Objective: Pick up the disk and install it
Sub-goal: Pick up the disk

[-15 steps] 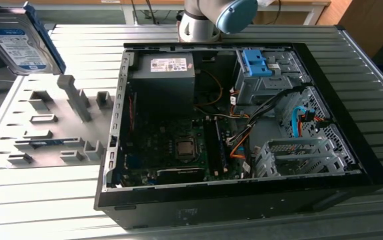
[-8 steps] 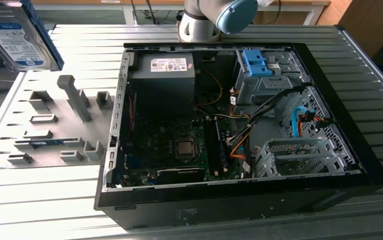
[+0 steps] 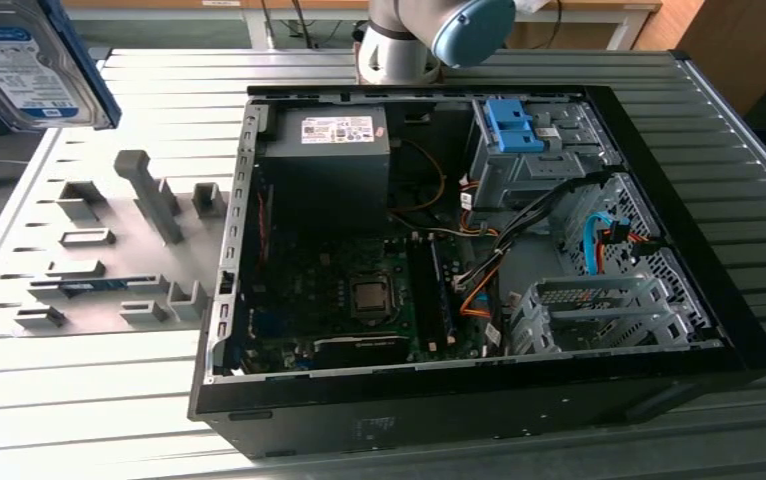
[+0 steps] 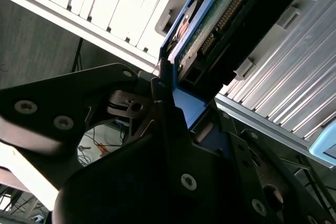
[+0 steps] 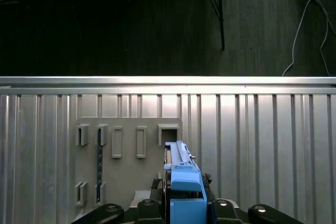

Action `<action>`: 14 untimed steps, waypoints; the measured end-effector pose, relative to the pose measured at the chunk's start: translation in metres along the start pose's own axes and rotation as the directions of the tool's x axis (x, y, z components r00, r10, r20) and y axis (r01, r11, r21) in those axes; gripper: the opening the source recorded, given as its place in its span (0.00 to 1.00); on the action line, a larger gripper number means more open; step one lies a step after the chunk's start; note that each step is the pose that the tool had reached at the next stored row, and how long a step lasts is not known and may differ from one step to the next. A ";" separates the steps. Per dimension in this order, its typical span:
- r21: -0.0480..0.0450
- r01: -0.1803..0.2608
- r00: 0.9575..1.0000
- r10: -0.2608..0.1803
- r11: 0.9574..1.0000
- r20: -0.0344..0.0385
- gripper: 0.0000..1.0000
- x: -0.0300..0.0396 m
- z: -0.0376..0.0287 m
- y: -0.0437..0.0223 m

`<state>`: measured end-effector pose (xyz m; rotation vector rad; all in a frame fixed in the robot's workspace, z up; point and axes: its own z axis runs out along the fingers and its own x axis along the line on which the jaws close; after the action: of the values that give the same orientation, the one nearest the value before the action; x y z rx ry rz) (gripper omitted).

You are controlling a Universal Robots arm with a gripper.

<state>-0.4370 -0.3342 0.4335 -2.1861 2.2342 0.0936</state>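
Observation:
The disk (image 3: pixel 23 60), a silver-grey drive with a white-and-blue label and blue side rails, hangs high in the air at the exterior view's far left, above the table's edge. In the first wrist view the disk (image 5: pixel 181 179) stands edge-on with its blue rail uppermost, and my gripper (image 5: pixel 181 209) is shut on it from both sides. In the second wrist view the black fingers (image 4: pixel 163 103) clamp the disk (image 4: pixel 210 30), whose green circuit board and connector face the camera.
The open computer case (image 3: pixel 703 300) lies on the slatted metal table, with a blue bracket (image 3: pixel 510 125) in its drive bay and a grey power supply box (image 3: pixel 327 150). A grey fixture plate with upright holders (image 3: pixel 116 250) lies left of the case. The arm's base (image 3: pixel 423 40) stands behind.

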 end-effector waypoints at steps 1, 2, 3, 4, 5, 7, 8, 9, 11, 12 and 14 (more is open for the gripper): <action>0.000 0.000 1.000 0.000 1.000 0.000 0.36 -0.0001 -0.0014 0.0001; 0.000 0.000 1.000 0.000 1.000 0.000 0.36 -0.0001 -0.0027 0.0001; 0.000 0.000 1.000 0.000 1.000 0.000 0.36 -0.0002 -0.0040 0.0001; 0.000 0.000 1.000 0.000 1.000 0.000 0.36 -0.0003 -0.0050 0.0002; 0.000 0.000 1.000 0.000 1.000 0.000 0.36 -0.0003 -0.0062 0.0002; 0.000 0.000 1.000 0.000 1.000 0.000 0.36 -0.0004 -0.0081 0.0002; 0.000 0.000 1.000 0.000 1.000 0.000 0.36 -0.0004 -0.0082 0.0002; 0.000 0.000 1.000 0.000 1.000 0.000 0.36 -0.0004 -0.0081 0.0002; 0.000 0.000 1.000 0.000 1.000 0.000 0.36 -0.0004 -0.0085 0.0002; 0.000 0.000 1.000 0.000 1.000 0.000 0.36 -0.0005 -0.0085 0.0002; 0.000 0.000 1.000 0.000 1.000 0.000 0.36 -0.0005 -0.0085 0.0002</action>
<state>-0.4370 -0.3342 0.4420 -2.1861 2.2342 0.0936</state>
